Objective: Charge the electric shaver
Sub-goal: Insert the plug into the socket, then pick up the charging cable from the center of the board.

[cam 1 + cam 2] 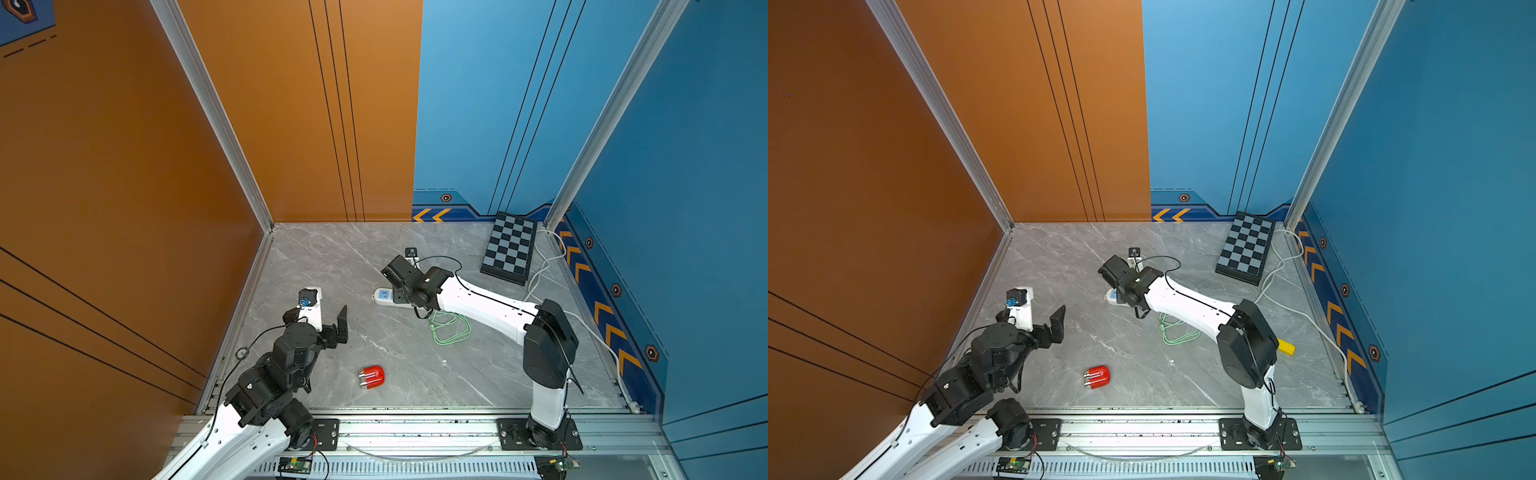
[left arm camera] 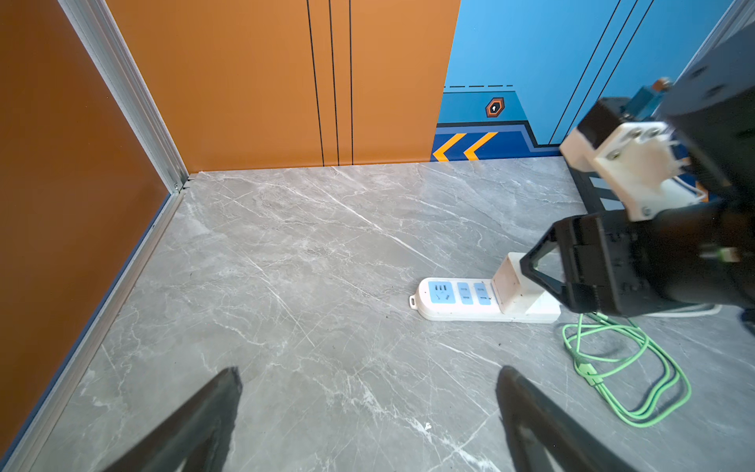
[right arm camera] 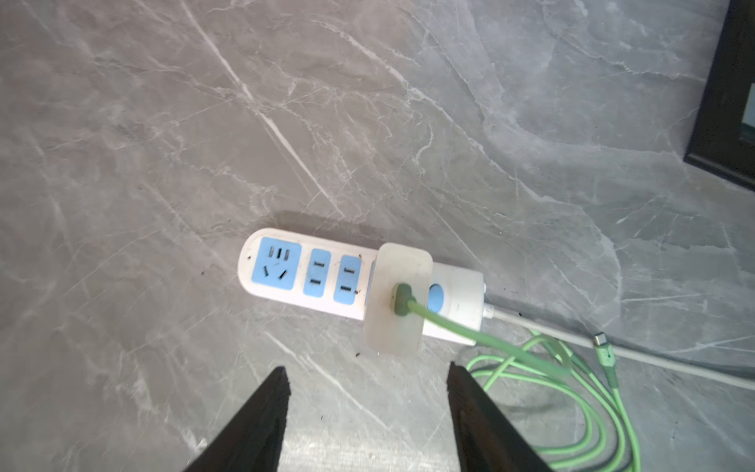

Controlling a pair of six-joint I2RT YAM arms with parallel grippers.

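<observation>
The electric shaver, red and glossy with silver heads, lies on its side near the table's front edge, apart from both grippers. My left gripper stands wide open over bare table to the shaver's left, nothing between its fingers. My right gripper is open just above the white power strip, and it holds nothing. A white charger block sits plugged into the strip, with a green cable running from it into a loose coil. The cable's free plug lies on the table.
A folded chessboard leans at the back right corner. The strip's white cord runs along the right wall. A small yellow object lies behind the right arm. Walls close the table on the left, back and right.
</observation>
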